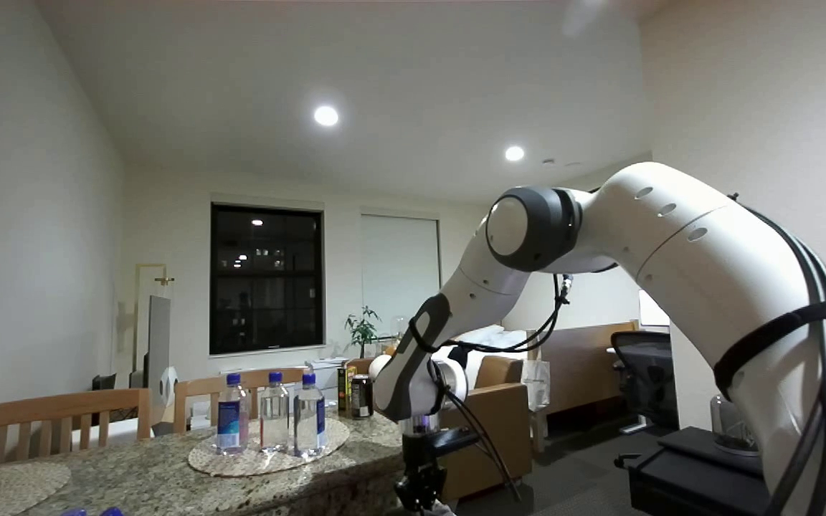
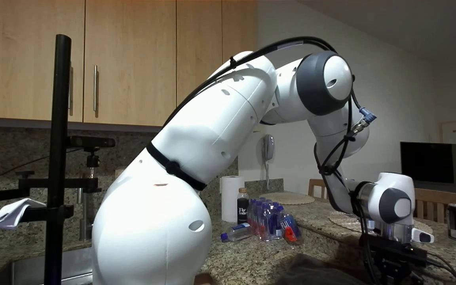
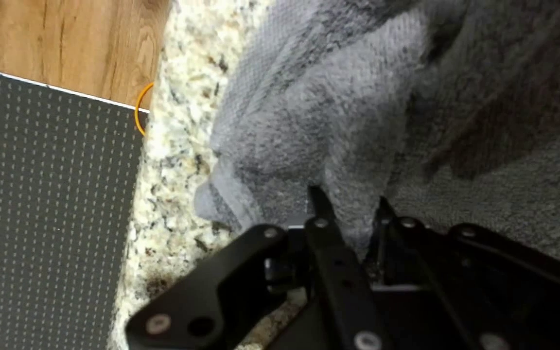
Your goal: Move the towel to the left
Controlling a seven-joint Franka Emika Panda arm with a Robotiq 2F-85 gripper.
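The grey towel (image 3: 280, 131) is crumpled and fills much of the wrist view, lying over the granite counter near its edge. In an exterior view only the dark top of the towel (image 2: 311, 271) shows at the bottom edge. My gripper (image 3: 348, 201) points down into the towel, and a raised fold is bunched between its fingers, which are partly closed on it. The gripper also shows at the bottom of both exterior views (image 1: 420, 494) (image 2: 396, 273), where its fingertips are hidden or cut off.
The granite counter's edge (image 3: 173, 146) drops to a wooden floor and dark mat (image 3: 51, 209). Water bottles (image 1: 273, 416) stand on a woven placemat on a raised ledge, near a dark can (image 1: 361, 396). Several bottles (image 2: 267, 219) and a paper towel roll (image 2: 232, 198) stand at the back of the lower counter.
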